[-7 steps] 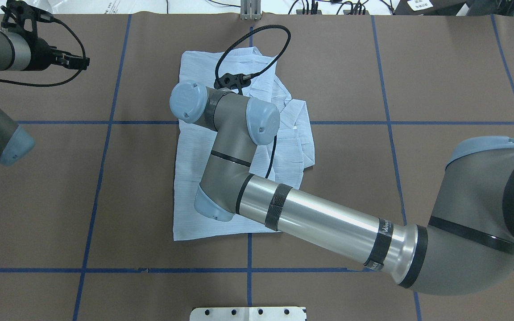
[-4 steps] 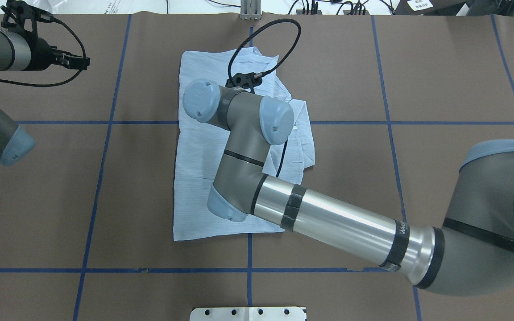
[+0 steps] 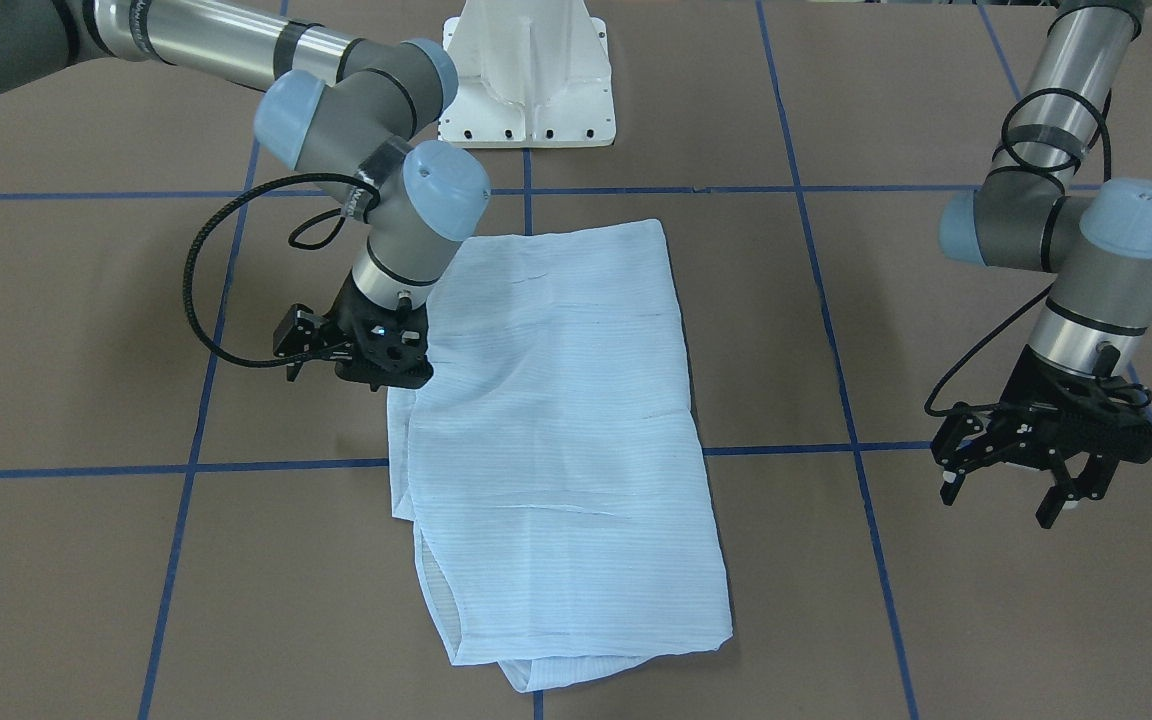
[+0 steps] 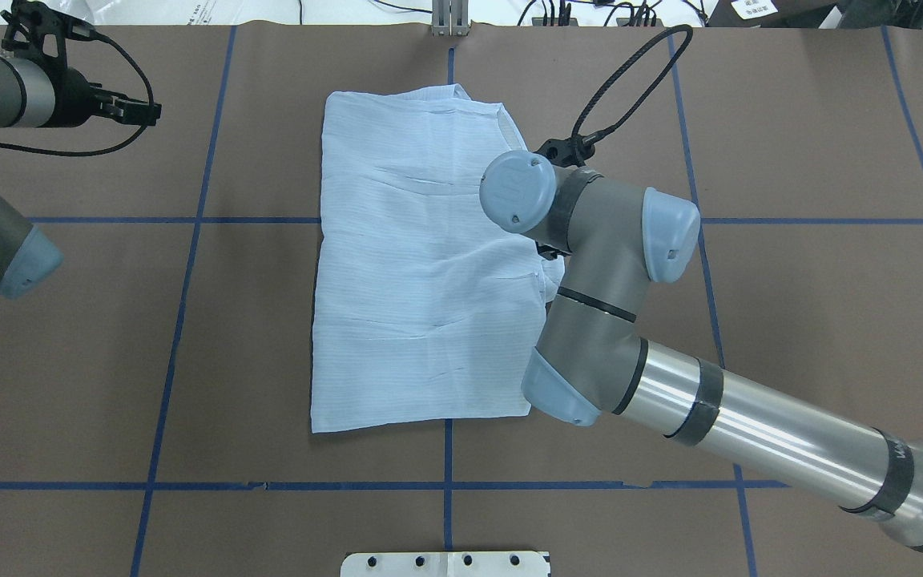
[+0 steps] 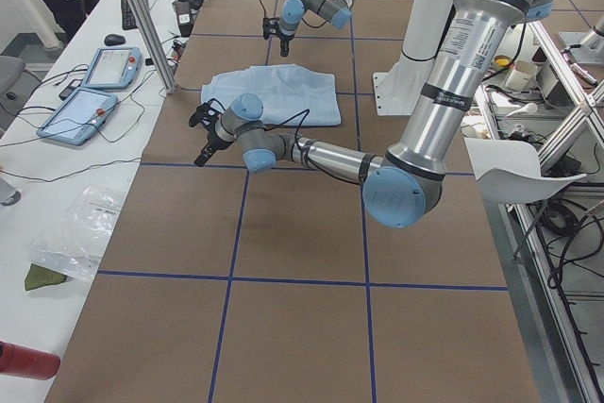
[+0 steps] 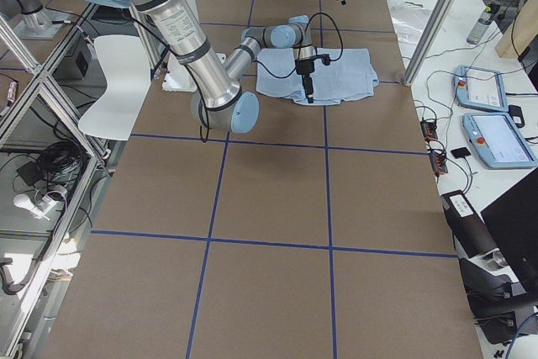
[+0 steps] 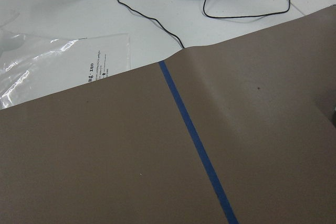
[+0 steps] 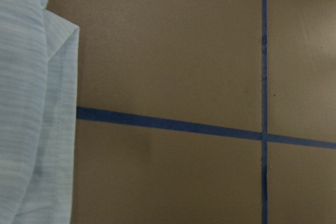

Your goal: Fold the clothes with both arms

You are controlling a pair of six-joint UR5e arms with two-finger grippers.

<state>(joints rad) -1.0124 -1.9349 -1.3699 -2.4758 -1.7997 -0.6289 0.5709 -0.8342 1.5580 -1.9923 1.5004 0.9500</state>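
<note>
At the middle of the counter (image 3: pixel 866 300) lies the one pale blue striped shirt (image 3: pixel 556 420). It is folded flat into a rough oblong, its long side running away from the robot. A lower layer peeps out along the edge on the robot's right and at the far end. It covers one crossing of the blue tape lines (image 3: pixel 936 190) that grid the brown counter cover.

Two arms show. The right arm (image 4: pixel 750 433) reaches in over the counter and bends down at the wrist. Its tool (image 3: pixel 386 365) points downward just at the shirt's right-hand edge. Its wrist view shows that edge beside bare counter and two crossing tape lines. Its fingertips stand wide open, and no cloth is seen lifted by it.

The left arm (image 3: pixel 1076 270) hangs well apart from the shirt, on the robot's left. Its tool (image 3: pixel 1021 490) is above bare counter, fingers spread and empty. Its wrist view shows one tape line and, past the cover's edge, one clear plastic bag (image 7: pixel 58 61).

One white pedestal base (image 3: pixel 526 90) stands behind the shirt. Two blue-grey tablets (image 5: pixel 111 65) lie on the side bench.
</note>
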